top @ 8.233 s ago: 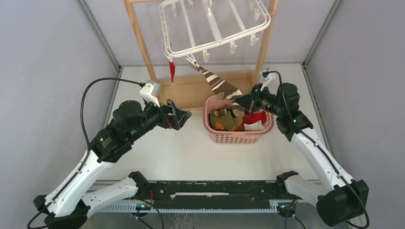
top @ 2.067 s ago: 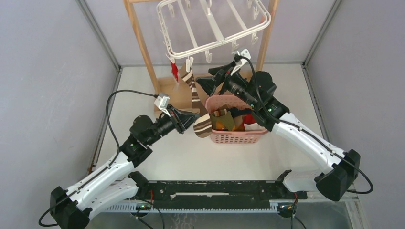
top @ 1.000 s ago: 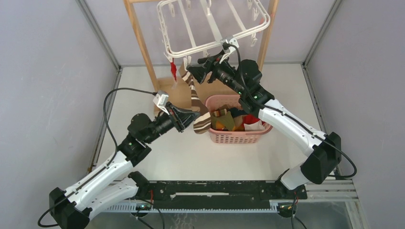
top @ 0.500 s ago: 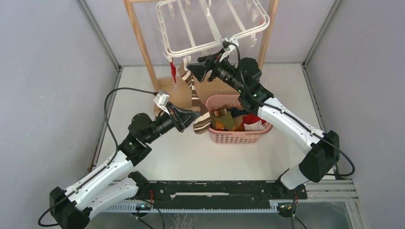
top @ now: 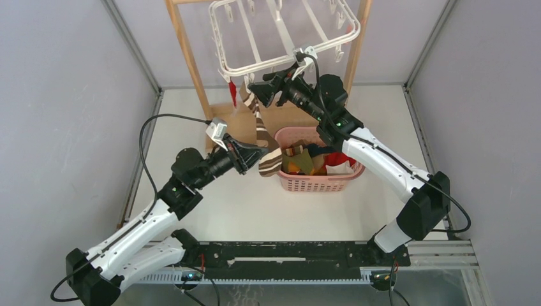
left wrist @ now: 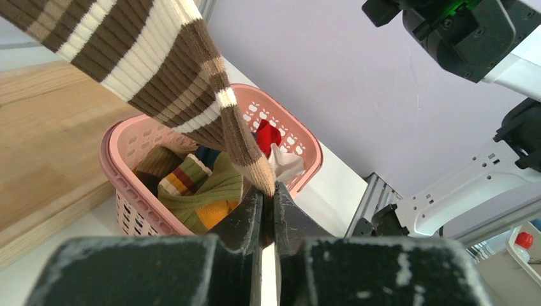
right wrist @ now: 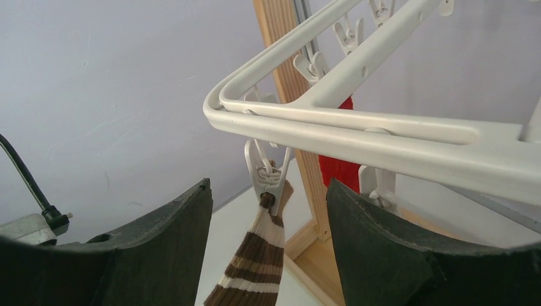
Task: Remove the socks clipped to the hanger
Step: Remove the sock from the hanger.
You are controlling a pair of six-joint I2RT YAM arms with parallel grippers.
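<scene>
White tabletop [top: 255, 210], grey walls [top: 64, 95]; left claw [left wrist: 268, 199] clamped on striped sock [left wrist: 166, 70]; right claw [top: 256, 94] apart, seemingly around clip [right wrist: 265, 173].

White-shelled arms [top: 137, 233], black joints [top: 185, 167], looping black cables [top: 143, 137], green status lights [top: 338, 122], black end effectors [top: 259, 153]

The hanger [top: 255, 65] and wooden stand [top: 185, 48] run off the overhead view's top edge; the striped sock [left wrist: 159, 70] has its lower end hanging below the left gripper [left wrist: 268, 204] fingers; the red sock [right wrist: 341, 169] shows only below a hanger bar; the socks [top: 312, 162] in the basket [top: 319, 185] overlap, so their number is unclear.
</scene>
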